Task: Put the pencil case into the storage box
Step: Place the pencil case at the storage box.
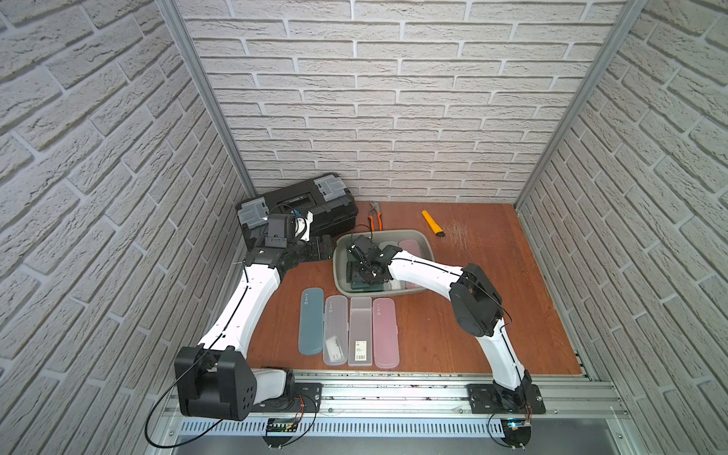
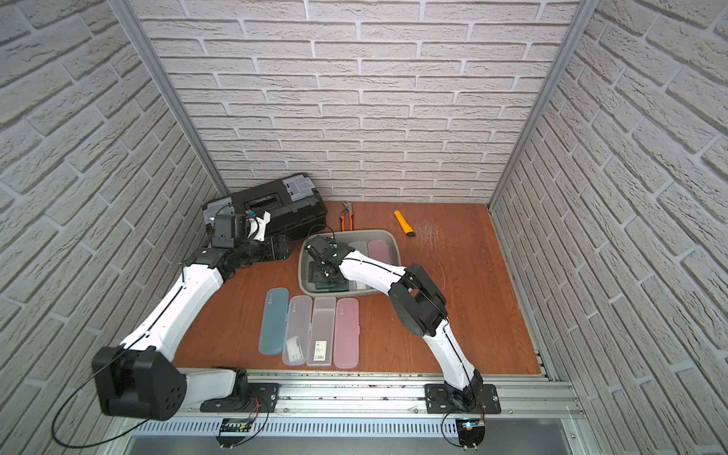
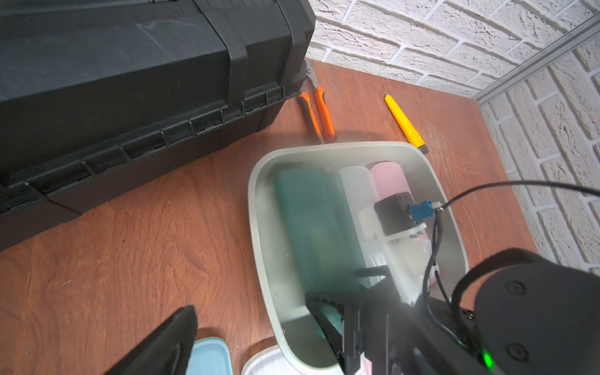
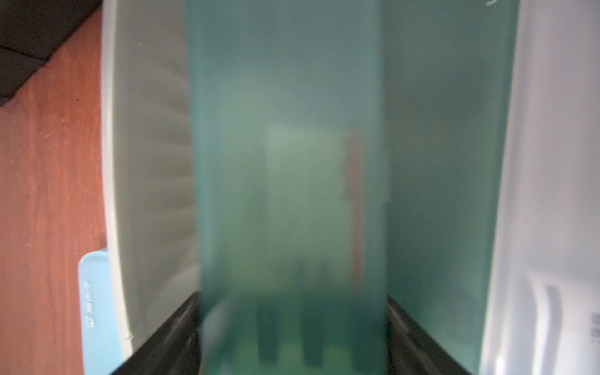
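Observation:
The grey-green storage box (image 1: 423,240) (image 3: 256,227) sits mid-table. Inside it, a translucent green pencil case (image 4: 285,162) (image 3: 305,220) lies lengthwise near the left wall. My right gripper (image 4: 292,295) (image 1: 364,275) reaches down into the box, and its black fingers press against both long sides of that case. Beside it in the box lie another green case (image 4: 438,162), a frosted white one (image 3: 357,185) and a pink one (image 3: 389,178). My left gripper (image 1: 325,249) hovers just outside the box's left rim, open and empty. Only one of its fingers (image 3: 168,341) shows in the left wrist view.
Several pencil cases lie in a row in front of the box: blue (image 1: 311,321), two frosted (image 1: 335,329), pink (image 1: 385,333). A black toolbox (image 1: 299,208) stands at the back left. Orange-handled pliers (image 1: 375,216) and a yellow utility knife (image 1: 432,223) lie behind the box.

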